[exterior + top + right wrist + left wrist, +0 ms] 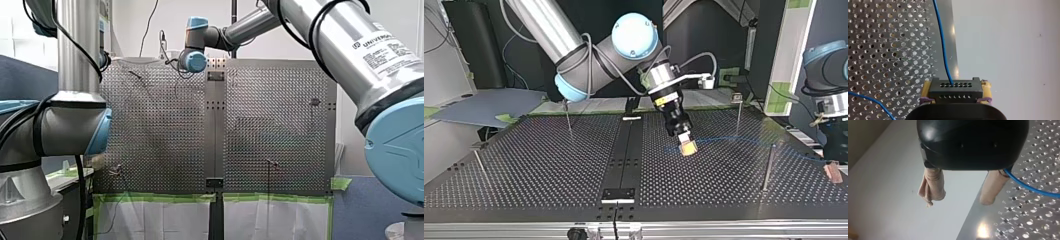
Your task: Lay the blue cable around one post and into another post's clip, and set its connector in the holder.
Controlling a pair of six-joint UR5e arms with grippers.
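Right claw (956,84): closed to a narrow span on the black connector (954,91), with a yellow pad (926,90) pressed against each of its side faces. The connector's face, which carries two rows of small holes, points away from the wrist. The blue cable (944,50) leaves one hole in the upper row and runs ahead along the edge of the perforated tabletop (885,50).

Position: in the top view the right claw hangs tilted, low over the tabletop and just beside the dark centre strip (624,155). From the claw the cable runs low over the holes, away from the centre strip and toward the tabletop's side edge. Two thin rods stand upright on that same side of the centre strip. The first post (738,116) is nearer the strip, and the second post (768,167) is farther from it. The cable crosses the line of both. I cannot tell whether it touches either one.

Left claw (958,201): wide open, beige pads (933,182) well apart, with an open gap between them. It sits at the side edge, well away from the centre strip. The cable passes the outer side of one finger near its root. I cannot tell whether it touches that finger.
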